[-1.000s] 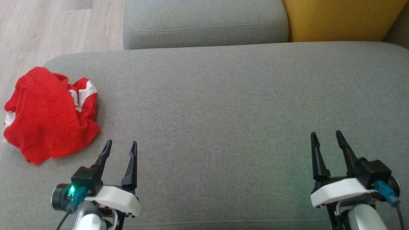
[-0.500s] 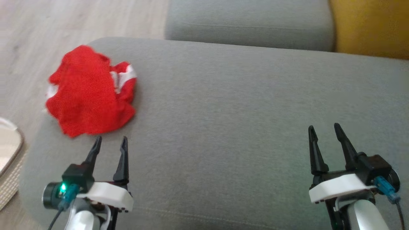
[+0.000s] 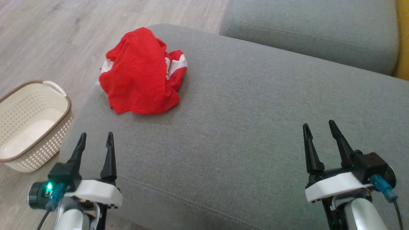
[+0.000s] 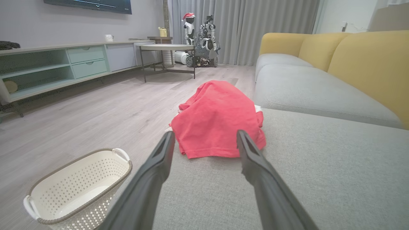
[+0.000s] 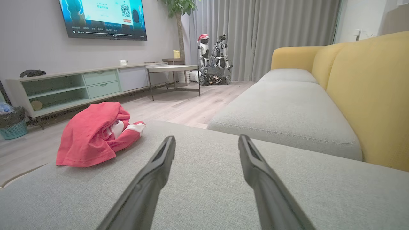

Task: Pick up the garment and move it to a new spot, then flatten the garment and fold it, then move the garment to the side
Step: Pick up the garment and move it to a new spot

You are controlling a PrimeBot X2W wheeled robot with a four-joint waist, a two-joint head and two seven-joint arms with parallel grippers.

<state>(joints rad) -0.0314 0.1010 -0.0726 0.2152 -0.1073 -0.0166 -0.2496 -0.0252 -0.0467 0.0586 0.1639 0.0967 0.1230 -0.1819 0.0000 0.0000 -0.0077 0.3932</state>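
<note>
Garment: a red garment [image 3: 140, 73] with white trim, bunched in a loose heap on the grey sofa seat [image 3: 255, 127], right up at the seat's far left corner, with the floor [image 3: 64, 32] just past it
Garment shape: crumpled, neither flattened nor folded; white stripes peek out on its right side in the head view, and one hem lies along the cushion on the near side
Left gripper: here it is at the lower left [image 3: 96, 134], jaws parted and nothing between them, over the near left edge of the seat, pointing up towards the garment with a stretch of bare cushion in between
Left wrist view: the garment sits square in the gap between the two dark fingers [image 4: 153, 172], well ahead of the tips
Right gripper: lower right [image 3: 318, 124], jaws spread and empty, over the near right part of the seat, well apart from the garment
Right wrist view: the garment is off to the left, beyond the fingers, with plain grey cushion straight ahead
Basket: a white perforated basket [image 3: 68, 105] with a brown rim stands on the floor just beside the seat's left end, to the left of the left gripper
Sofa: a second grey cushion [image 3: 303, 35] lies beyond the seat, with the yellow backrest [image 4: 367, 64] along its side
Room: a lit TV [image 5: 102, 19] hangs on the wall above a low cabinet [image 5: 73, 83]
</note>
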